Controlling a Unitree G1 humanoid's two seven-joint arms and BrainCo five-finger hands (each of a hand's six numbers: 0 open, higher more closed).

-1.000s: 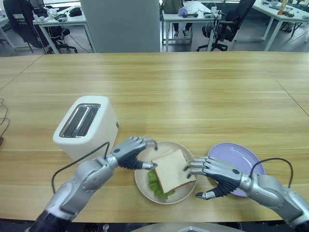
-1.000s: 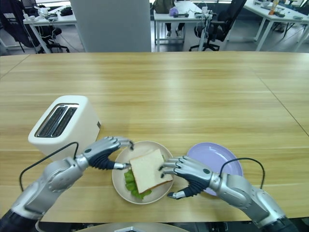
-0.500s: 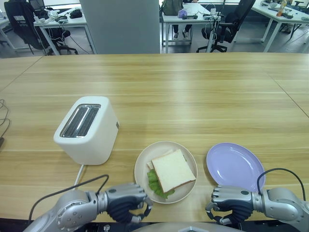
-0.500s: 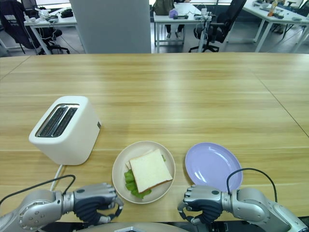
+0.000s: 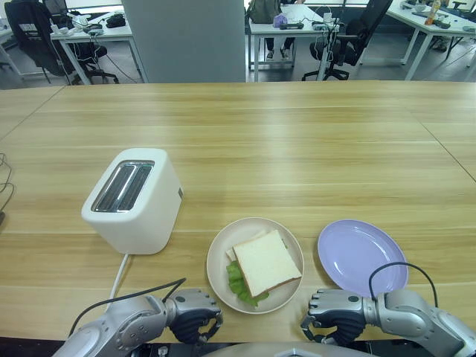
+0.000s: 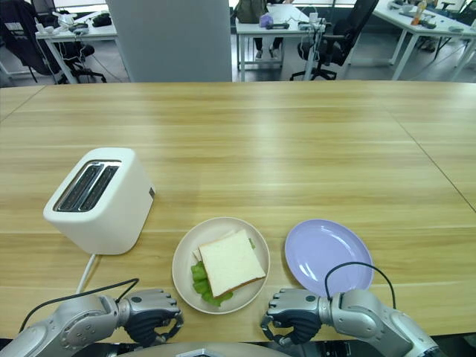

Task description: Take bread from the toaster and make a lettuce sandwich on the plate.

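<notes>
Near table point(image 5: 297, 149) edge | left robot hand point(image 5: 192, 323), right robot hand point(image 5: 332, 326): fisted, empty

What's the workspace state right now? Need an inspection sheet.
Surface: wooden table, level, dry.
Job's things: toaster upright, no bread showing in its slots; beige plate holds a bread slice over lettuce.
Clutter: purple plate to the right of the beige plate.
Hands: left hand and right hand curled, holding nothing, at the near table edge.
Cables: white cord runs from the toaster to the near edge; black cable loop over the right forearm.
Surroundings: desks and office chairs, grey pillar.
</notes>
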